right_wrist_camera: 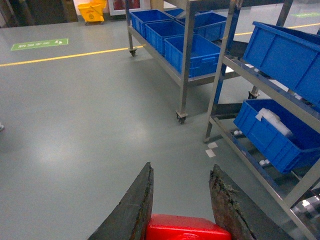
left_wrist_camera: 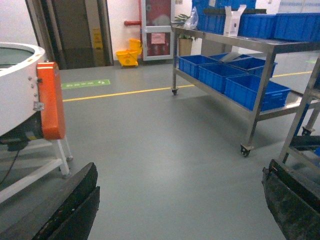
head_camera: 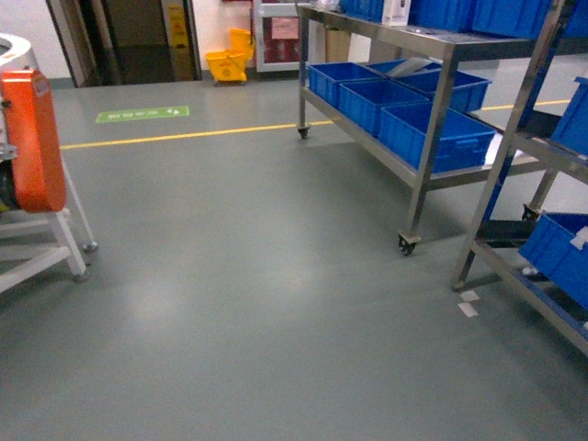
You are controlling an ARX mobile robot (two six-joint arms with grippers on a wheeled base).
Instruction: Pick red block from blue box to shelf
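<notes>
The small glossy red plastic block (right_wrist_camera: 186, 227) is seen at 6 o'clock in the right wrist view, gripped between the two dark, worn jaws of the right gripper (right_wrist_camera: 180, 210), which are closed against its sides. The left gripper (left_wrist_camera: 180, 210) is seen in the left wrist view with its jaws spread wide, one at 7 o'clock and one at 4 o'clock, with nothing between them but grey floor (head_camera: 239, 303). A shiny stainless-steel tiered shelf (right_wrist_camera: 220, 80) is noted at 2 o'clock from the right gripper, loaded with dark blue ribbed plastic crates (right_wrist_camera: 272, 130). A second wheeled steel rack (head_camera: 432, 119) with more blue crates is recorded at 1 o'clock in the head view. A white machine with an orange panel (head_camera: 32, 138) is noted at 9 o'clock, a yellow mop bucket (head_camera: 228, 62) at 12 o'clock.
</notes>
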